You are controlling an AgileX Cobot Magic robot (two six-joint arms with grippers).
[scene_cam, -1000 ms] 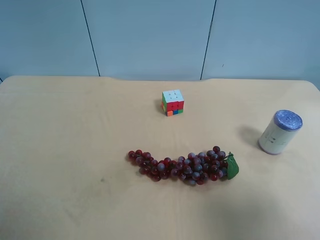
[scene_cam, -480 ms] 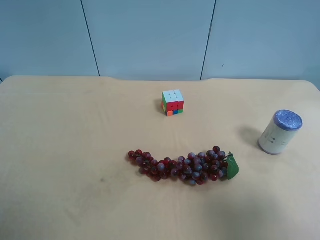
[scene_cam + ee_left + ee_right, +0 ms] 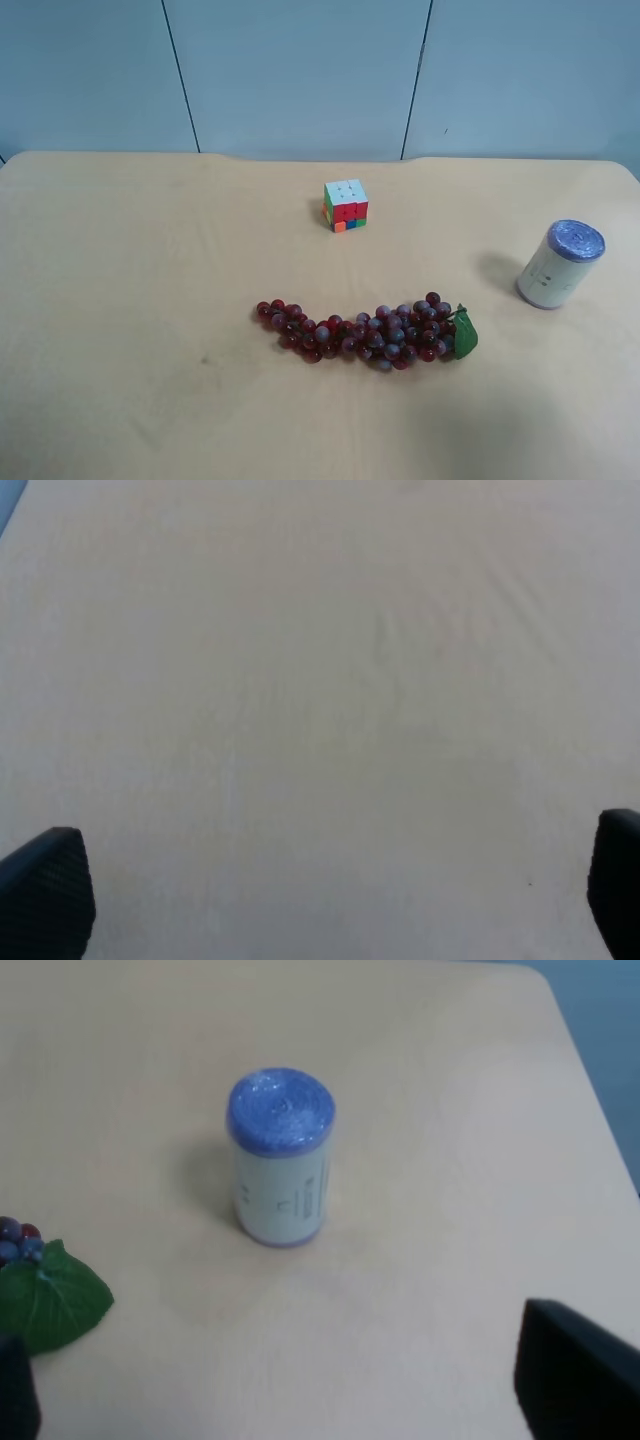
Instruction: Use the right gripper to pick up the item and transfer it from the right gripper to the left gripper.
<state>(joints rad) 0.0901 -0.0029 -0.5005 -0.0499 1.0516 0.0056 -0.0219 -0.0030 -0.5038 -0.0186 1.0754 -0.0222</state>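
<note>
Pale beige tabletop (image 3: 120, 300) is seen in the ext. high view, w/ a blue-grey panelled wall (image 3: 300, 70) behind it. Taken from that view's left: a multicoloured cube (image 3: 345, 205) is set near the middle, toward the wall, its pale top face showing. Nearer the cam, a bunch of red-purple grapes (image 3: 350, 335) is laid lengthwise, well apart from the cube; a green leaf (image 3: 465, 335) is attached at the bunch's right end. Further right, near the table's edge, the can (image 3: 558, 265) is found: cream-white body, shiny purple-blue lid (image 3: 577, 240) on top, purple rim at the base. It is stood upright on the tabletop, near the leaf but not touching it, and is held by neither gripper

In the R wrist view the right gripper (image 3: 290, 1395) is shown w/ its jaws spread wide: only the black fingertips (image 3: 15, 1400) are caught, one at each side of the frame. The can is seen ahead of the gripper, upright, w/ small dark marks on its side, and is touched by neither finger. The leaf and a few grapes are just visible beside one fingertip

In the L wrist view the left gripper (image 3: 330, 885) is likewise held spread apart; only its two black tips are caught at opposite sides, w/ tabletop btwn them
</note>
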